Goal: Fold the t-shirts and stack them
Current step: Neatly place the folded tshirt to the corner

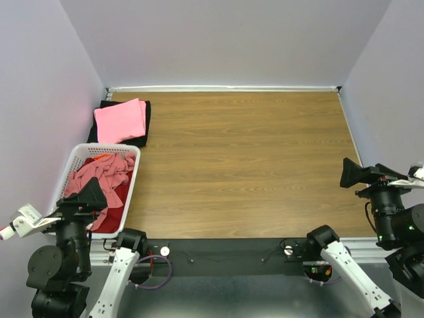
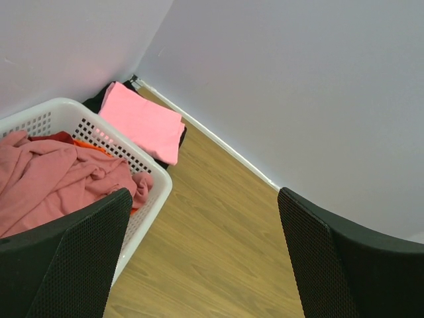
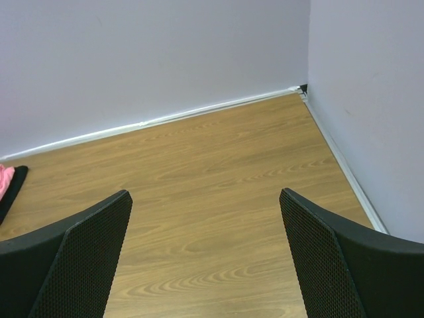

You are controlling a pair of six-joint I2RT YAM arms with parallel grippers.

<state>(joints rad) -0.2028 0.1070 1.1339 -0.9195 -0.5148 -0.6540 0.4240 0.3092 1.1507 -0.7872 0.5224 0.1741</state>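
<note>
A folded salmon-pink t-shirt lies on a folded black t-shirt at the table's far left corner; both also show in the left wrist view. Crumpled salmon-pink shirts and a red one fill the white basket, which also shows in the left wrist view. My left gripper is open and empty, raised over the basket's near end. My right gripper is open and empty, raised at the table's right edge. In the right wrist view only a sliver of the stack shows.
Grey walls close the table on the left, far and right sides. A white strip runs along the far edge. Bare wood tabletop spreads between the basket and the right wall. The arm bases sit on the black rail at the near edge.
</note>
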